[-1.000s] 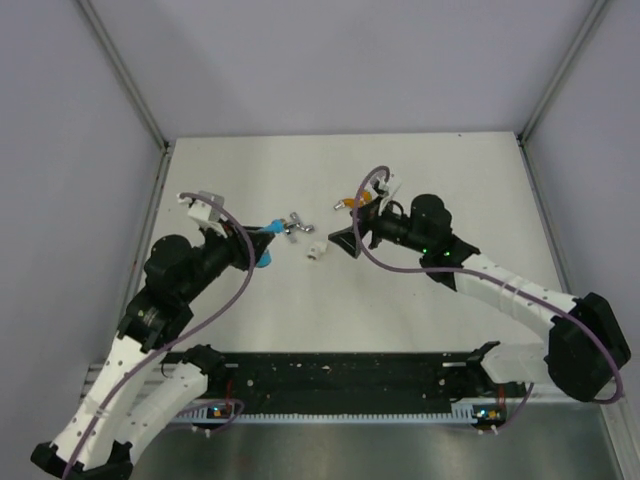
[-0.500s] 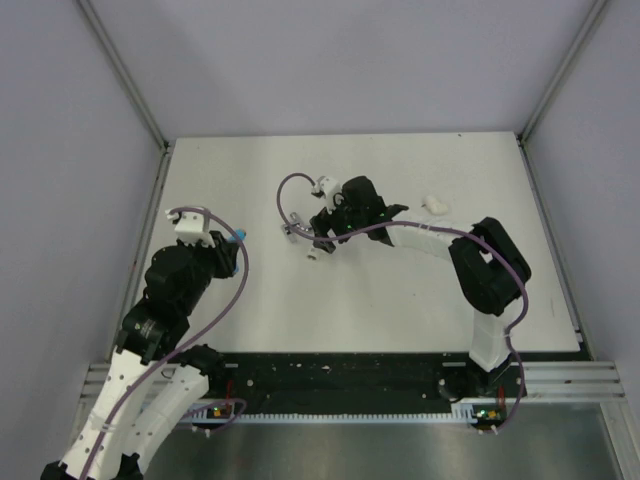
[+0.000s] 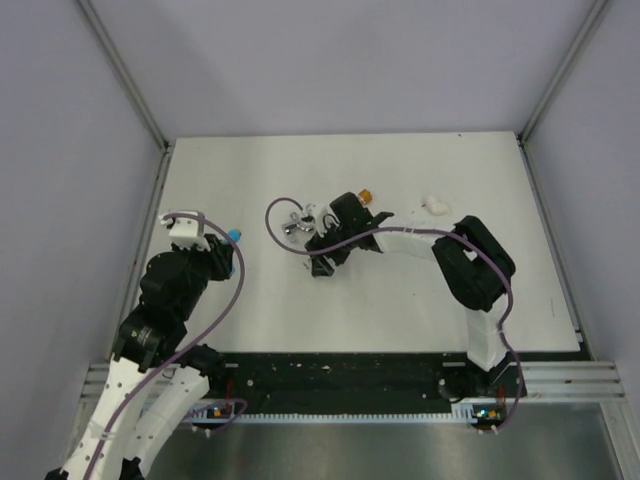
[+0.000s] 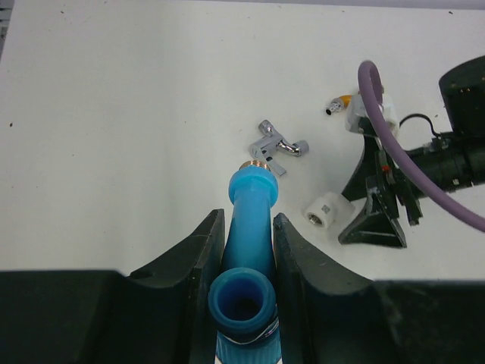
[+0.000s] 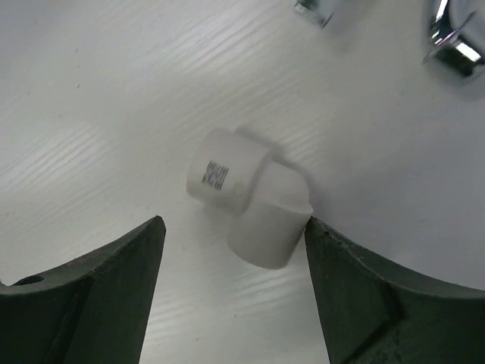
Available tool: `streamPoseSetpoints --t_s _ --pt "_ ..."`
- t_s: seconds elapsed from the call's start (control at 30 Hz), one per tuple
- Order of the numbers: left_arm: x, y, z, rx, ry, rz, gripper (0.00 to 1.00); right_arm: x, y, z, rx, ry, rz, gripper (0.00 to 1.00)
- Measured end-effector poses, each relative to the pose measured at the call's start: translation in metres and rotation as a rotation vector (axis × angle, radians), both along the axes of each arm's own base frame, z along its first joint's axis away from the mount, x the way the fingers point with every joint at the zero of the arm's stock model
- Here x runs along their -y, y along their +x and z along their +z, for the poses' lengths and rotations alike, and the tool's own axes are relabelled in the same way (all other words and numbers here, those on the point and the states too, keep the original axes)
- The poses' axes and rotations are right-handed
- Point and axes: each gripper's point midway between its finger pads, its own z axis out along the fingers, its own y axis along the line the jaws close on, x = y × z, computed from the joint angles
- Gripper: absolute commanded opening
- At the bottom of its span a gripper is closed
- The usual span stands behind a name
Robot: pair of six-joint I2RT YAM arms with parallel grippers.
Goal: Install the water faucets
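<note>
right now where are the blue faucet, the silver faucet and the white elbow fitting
blue faucet (image 4: 250,218): left wrist view, on its barrel
silver faucet (image 4: 274,147): left wrist view, on its middle
white elbow fitting (image 5: 251,197): right wrist view, on its bend

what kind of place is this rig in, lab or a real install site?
Most likely a lab robot test cell: a bare white table, plain grey panel walls on metal frame posts, and loose plumbing parts like the silver faucet and white elbow fitting.
</note>
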Motion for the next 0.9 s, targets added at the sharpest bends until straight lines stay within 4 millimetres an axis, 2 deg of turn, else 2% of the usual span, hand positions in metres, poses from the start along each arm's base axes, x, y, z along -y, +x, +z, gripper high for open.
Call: streamPoseSetpoints --t_s 0.07,0.2,0.27,0.37,0.5,0.73,0.9 --pt "0.000 0.000 0.000 0.000 -0.001 -0.001 0.00 0.007 -0.027 -0.002 -0.033 -0.025 0.008 0.74" --pt "0.000 -0.001 0.001 0.005 -0.003 0.000 0.00 0.013 -0.051 0.011 -0.047 -0.033 -0.001 0.77" --pt "-0.001 -0.002 0.003 0.013 -0.006 0.001 0.00 0.016 -0.049 0.020 -0.034 -0.029 -0.032 0.76" --pt "-0.002 -0.003 0.004 0.018 -0.008 0.004 0.00 0.019 -0.035 0.027 0.015 -0.041 -0.110 0.80" --pt "-0.005 -0.002 0.004 0.020 -0.006 0.022 0.00 0.021 -0.028 0.023 0.082 -0.104 -0.187 0.81" --pt "-0.016 -0.001 0.006 0.028 -0.001 0.085 0.00 0.007 -0.028 0.025 0.154 -0.148 -0.220 0.81" --pt "-0.018 -0.001 0.006 0.028 0.000 0.095 0.00 0.004 -0.028 0.016 0.166 -0.183 -0.215 0.80"
